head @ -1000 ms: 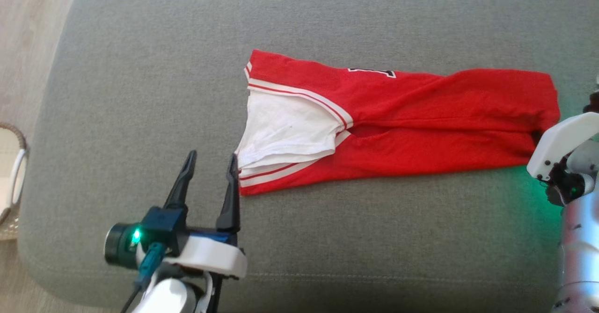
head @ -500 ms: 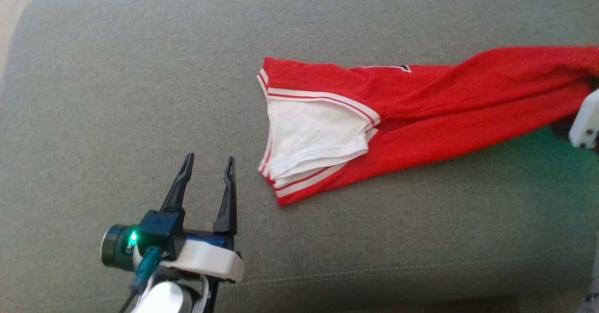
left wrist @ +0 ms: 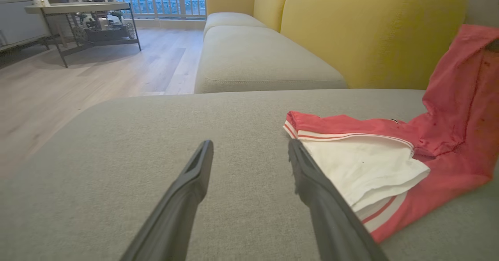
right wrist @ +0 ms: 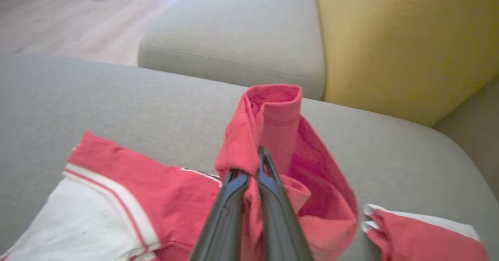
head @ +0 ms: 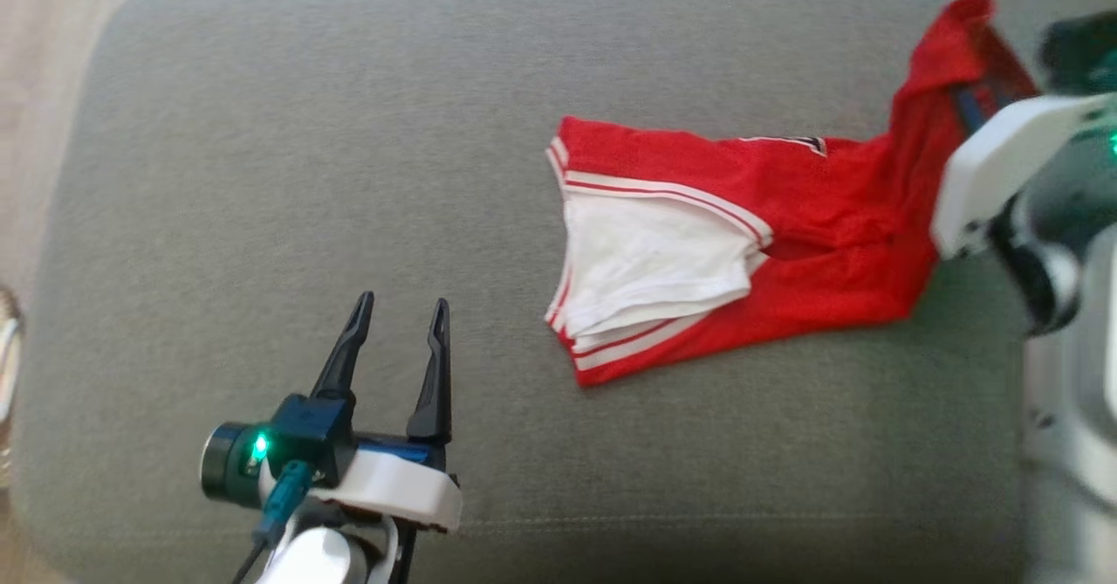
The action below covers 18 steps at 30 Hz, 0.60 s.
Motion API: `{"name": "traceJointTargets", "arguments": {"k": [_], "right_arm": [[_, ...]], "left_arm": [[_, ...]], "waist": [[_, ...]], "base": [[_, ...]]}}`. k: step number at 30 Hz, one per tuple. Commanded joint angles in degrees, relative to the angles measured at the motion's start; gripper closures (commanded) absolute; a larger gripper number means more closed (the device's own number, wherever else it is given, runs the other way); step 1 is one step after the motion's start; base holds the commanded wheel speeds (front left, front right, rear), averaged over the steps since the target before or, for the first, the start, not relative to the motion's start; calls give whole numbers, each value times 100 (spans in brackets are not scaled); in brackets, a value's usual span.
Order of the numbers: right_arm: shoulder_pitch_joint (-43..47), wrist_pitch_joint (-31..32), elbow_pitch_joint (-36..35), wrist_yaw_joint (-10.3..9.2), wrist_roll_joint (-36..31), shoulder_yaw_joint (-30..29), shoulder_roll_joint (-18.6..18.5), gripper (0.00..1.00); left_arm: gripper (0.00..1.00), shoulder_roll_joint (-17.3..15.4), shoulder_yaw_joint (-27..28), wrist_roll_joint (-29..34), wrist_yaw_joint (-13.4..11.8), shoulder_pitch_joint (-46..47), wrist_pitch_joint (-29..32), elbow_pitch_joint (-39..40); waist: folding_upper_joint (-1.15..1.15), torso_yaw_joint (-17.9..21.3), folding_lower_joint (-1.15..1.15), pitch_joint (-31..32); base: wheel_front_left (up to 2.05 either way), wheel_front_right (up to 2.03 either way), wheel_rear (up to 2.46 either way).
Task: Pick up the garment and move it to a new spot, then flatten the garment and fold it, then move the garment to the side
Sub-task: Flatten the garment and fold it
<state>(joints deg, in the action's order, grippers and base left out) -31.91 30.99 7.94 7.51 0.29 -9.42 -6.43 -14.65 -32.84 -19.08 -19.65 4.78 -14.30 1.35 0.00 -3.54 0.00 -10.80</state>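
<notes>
A red garment point(head: 812, 217) with white trim and a white inner layer lies on the grey cushion point(head: 349, 174), right of centre. Its right end is lifted off the cushion, and my right gripper point(head: 970, 99) is shut on it. In the right wrist view the two fingers pinch a bunch of red cloth point(right wrist: 269, 116) that stands up above the fingertips of the right gripper point(right wrist: 260, 155). My left gripper point(head: 401, 313) is open and empty, well above the cushion to the left of the garment's white end. The left wrist view shows the left gripper point(left wrist: 251, 150) with the garment point(left wrist: 362, 163) just right of its right finger.
Yellow sofa backs point(left wrist: 370, 31) and another grey seat point(left wrist: 257, 62) stand beyond the cushion. Wood floor point(left wrist: 78, 81) and a metal-legged table point(left wrist: 78, 11) lie past its left side. A wicker edge point(head: 7, 340) shows at the far left. The cushion's front edge point(head: 611, 532) runs near my left arm.
My right gripper has raised the garment's right end off the cushion and carried it up and inward, shortening the flat part. The left gripper stays open. The head camera has shifted.
</notes>
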Motion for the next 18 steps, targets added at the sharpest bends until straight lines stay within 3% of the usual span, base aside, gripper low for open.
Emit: {"name": "traceJointTargets", "arguments": {"k": [1,7,18], "right_arm": [[-26,70,-331,-2,77,248,73,100],[316,240,-723,-2,429,1234,296,100],[418,157,-111,-2,982,2360,353,100]], "left_arm": [[0,-15,177,34,-5,65,-70,142],[0,39,127,10,67,9,-70,82],[0,152,74,13,128,18,-70,22]], "waist": [[0,-155,0,43],[0,-537,0,102],[0,-903,0,63]], "base": [[0,0,0],[0,0,0],[0,0,0]]}}
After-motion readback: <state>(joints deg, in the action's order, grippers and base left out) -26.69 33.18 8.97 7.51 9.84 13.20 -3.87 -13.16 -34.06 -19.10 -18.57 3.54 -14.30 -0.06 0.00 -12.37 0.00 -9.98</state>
